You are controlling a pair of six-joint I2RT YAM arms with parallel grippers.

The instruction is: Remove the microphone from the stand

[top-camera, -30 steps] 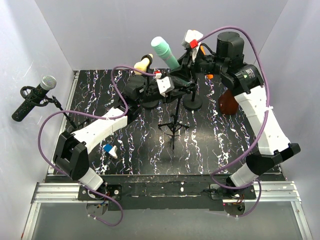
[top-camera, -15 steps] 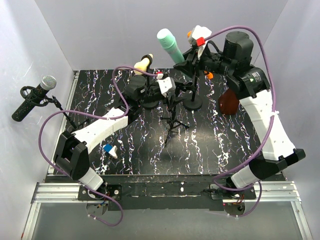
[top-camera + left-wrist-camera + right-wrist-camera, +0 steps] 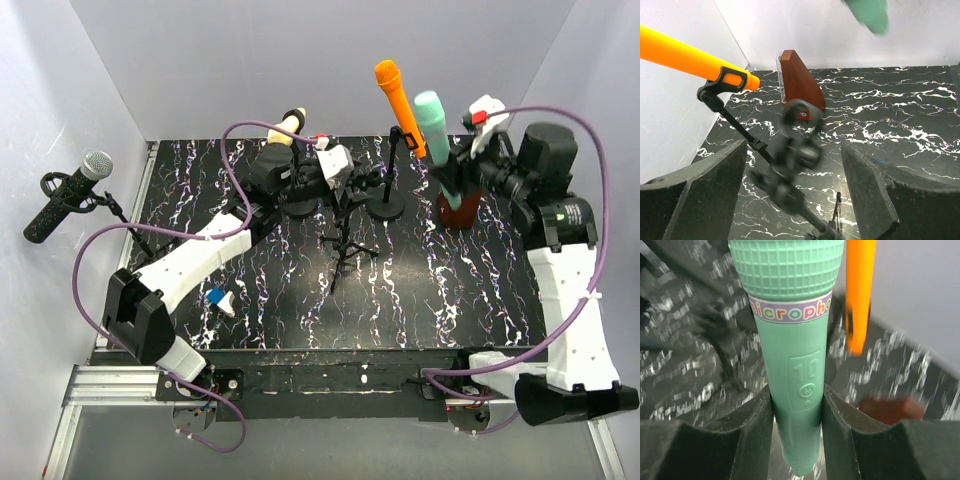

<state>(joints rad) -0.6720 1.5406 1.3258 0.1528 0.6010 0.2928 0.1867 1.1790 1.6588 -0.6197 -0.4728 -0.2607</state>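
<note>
In the right wrist view a mint-green microphone (image 3: 795,340) stands upright between the pads of my right gripper (image 3: 796,430), which is shut on its handle. From above, that microphone (image 3: 432,118) hangs over the back right of the table, clear of its stand, with the right gripper (image 3: 455,168) at its lower end. The small black tripod stand (image 3: 345,243) sits mid-table with its clip empty. My left gripper (image 3: 352,180) is open at the stand's top. In the left wrist view the blurred clip (image 3: 799,145) lies between the spread jaws of the left gripper (image 3: 795,167), touching neither.
An orange microphone (image 3: 398,95) rests on a round-based stand (image 3: 385,205) at the back. A brown container (image 3: 460,208) sits under the green microphone. A black and grey microphone (image 3: 70,195) on a stand is far left, a cream one (image 3: 288,125) behind the left arm, and a blue-white piece (image 3: 220,300) front left.
The right arm has swung the green microphone down and rightward, away from the tripod stand to above the brown container. The left gripper has opened and released the stand.
</note>
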